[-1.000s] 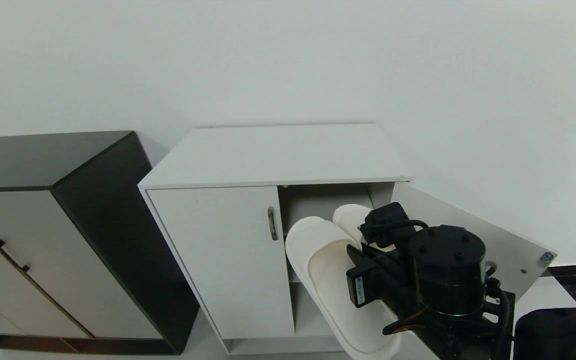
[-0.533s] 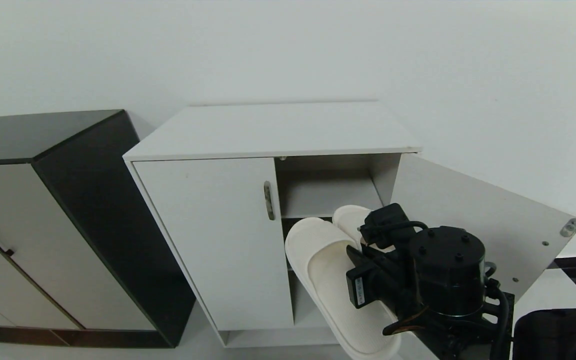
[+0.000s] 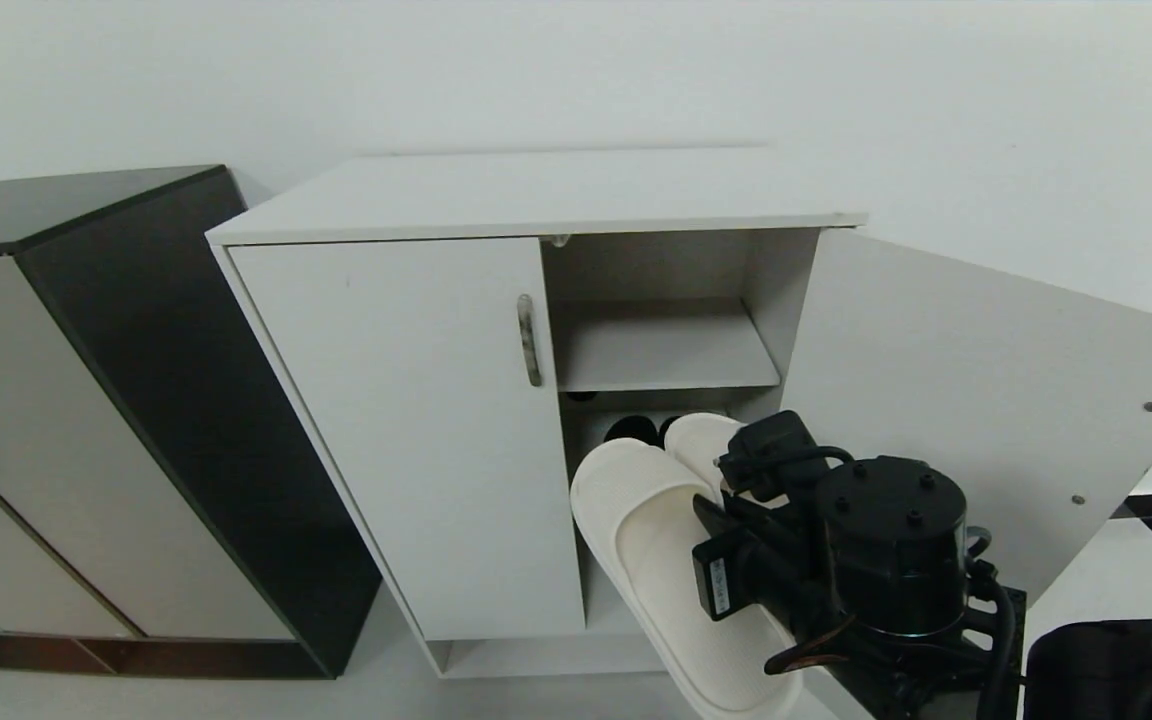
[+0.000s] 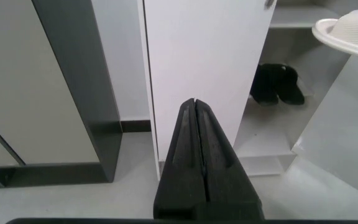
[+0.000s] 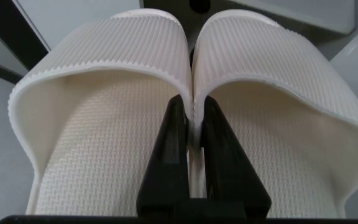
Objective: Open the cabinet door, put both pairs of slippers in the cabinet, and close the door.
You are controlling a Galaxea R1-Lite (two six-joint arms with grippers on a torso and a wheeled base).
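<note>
Standing mid-frame with its door (image 3: 936,380) swung wide right to free the opening, the cabinet (image 3: 536,190) faces the white slippers (image 3: 656,540), lower centre, pinched by their inner edges in the right tool (image 5: 191,134) so both travel together; black slippers (image 4: 277,84) sit inside; left tool (image 4: 195,124) closed, empty.

Dark cabinet (image 3: 216,420) against white wall (image 3: 576,70)

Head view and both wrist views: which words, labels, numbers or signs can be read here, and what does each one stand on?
No text reads clearly enough to quote.
White sticker on the right arm's wrist: dark print, too small to read.
No print shows on the cabinet, the white slippers or the black slippers.
</note>
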